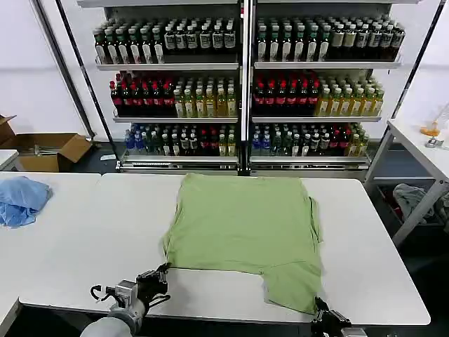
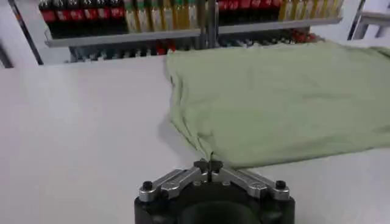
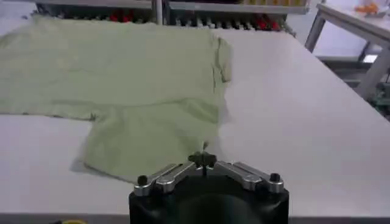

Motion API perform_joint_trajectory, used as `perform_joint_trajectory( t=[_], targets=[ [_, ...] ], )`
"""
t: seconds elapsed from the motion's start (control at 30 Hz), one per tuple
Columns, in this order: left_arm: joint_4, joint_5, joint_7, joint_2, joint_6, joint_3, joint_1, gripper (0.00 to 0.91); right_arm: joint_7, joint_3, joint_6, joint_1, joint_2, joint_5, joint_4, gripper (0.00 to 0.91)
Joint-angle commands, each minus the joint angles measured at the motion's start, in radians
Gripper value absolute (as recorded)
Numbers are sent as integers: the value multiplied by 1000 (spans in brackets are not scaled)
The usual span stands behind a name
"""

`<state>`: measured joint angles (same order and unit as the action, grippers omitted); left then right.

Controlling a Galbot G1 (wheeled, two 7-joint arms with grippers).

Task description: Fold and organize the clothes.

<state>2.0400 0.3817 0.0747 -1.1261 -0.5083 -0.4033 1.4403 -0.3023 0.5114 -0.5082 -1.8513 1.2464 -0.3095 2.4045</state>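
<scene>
I see the green shirt point(image 1: 242, 232) flat on the bench point(image 1: 84, 239). Left claw point(image 2: 209, 165) pinches its 7 o'clock corner. Right claw point(image 3: 203, 161) pinches its 5 o'clock corner.

One light green polo shirt point(image 1: 242, 232) lies on the one white desk point(image 1: 84, 239). One smaller light blue cloth point(image 1: 21, 198) sits well left of the shirt. Two claws are at the desk's near edge: the left claw point(image 1: 163, 270) by the shirt's near left corner, the right claw point(image 1: 321, 307) by its near right corner. Behind the shirt stand two shelf racks point(image 1: 242, 67), each with three rows of bottles. One open cardboard box point(image 1: 49, 149) sits on the floor, left of the racks.
</scene>
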Motion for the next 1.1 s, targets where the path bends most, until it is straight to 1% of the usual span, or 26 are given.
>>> perform_joint_trajectory(
  t=[0.03, 0.17, 0.4, 0.57, 0.63, 0.67, 0.73, 0.77, 0.8, 0.83, 0.87, 0.9, 0.93, 0.97, 1.0, 1.03, 1.1],
  targets=[
    [160, 19, -3, 43, 49, -78, 114, 60, 27, 73, 68, -73, -22, -4, 116, 0],
    [209, 32, 0, 65, 56, -118, 147, 60, 25, 110, 93, -83, -35, -12, 142, 0],
    [242, 34, 0, 84, 63, -131, 157, 60, 27, 167, 112, -59, -55, -54, 158, 0],
    [212, 44, -2, 115, 67, -123, 125, 60, 20, 189, 105, 22, -82, -125, 120, 0],
    [196, 42, -3, 123, 68, -117, 118, 60, 22, 186, 69, 60, -89, -128, 99, 907],
    [190, 42, -3, 125, 68, -112, 117, 60, 20, 178, 46, 62, -91, -111, 84, 907],
    [188, 34, -5, 121, 72, -101, 125, 60, 16, 156, -22, 48, -78, -80, 63, 907],
    [187, 28, -6, 115, 75, -94, 130, 60, 21, 127, -39, 21, -63, -48, 46, 907],
    [187, 19, -7, 109, 77, -88, 134, 60, 22, 124, -38, 14, -58, -43, 40, 907],
    [185, 13, -8, 103, 77, -83, 136, 60, 24, 96, -33, -7, -39, 4, 17, 907],
    [181, 5, -8, 92, 79, -78, 135, 60, 21, 69, -32, -12, -14, 27, -10, 907],
    [176, -1, -9, 85, 80, -75, 134, 91, 20, 54, -31, -10, -7, 39, -22, 907],
    [172, -6, -9, 82, 80, -73, 133, 232, 17, 44, -31, -5, 1, 45, -38, 907],
    [160, -11, -9, 78, 81, -69, 130, 574, 13, 26, -34, 12, 12, 57, -72, 907],
    [156, -17, -9, 78, 81, -67, 128, 806, 12, 19, -36, 18, 14, 60, -80, 907],
    [147, -29, -6, 75, 81, -63, 126, 907, 9, 12, -39, 27, 16, 62, -95, 907],
    [100, -69, 15, 67, 73, -52, 101, 907, 9, -2, -44, 39, 19, 67, -112, 907]
  ],
)
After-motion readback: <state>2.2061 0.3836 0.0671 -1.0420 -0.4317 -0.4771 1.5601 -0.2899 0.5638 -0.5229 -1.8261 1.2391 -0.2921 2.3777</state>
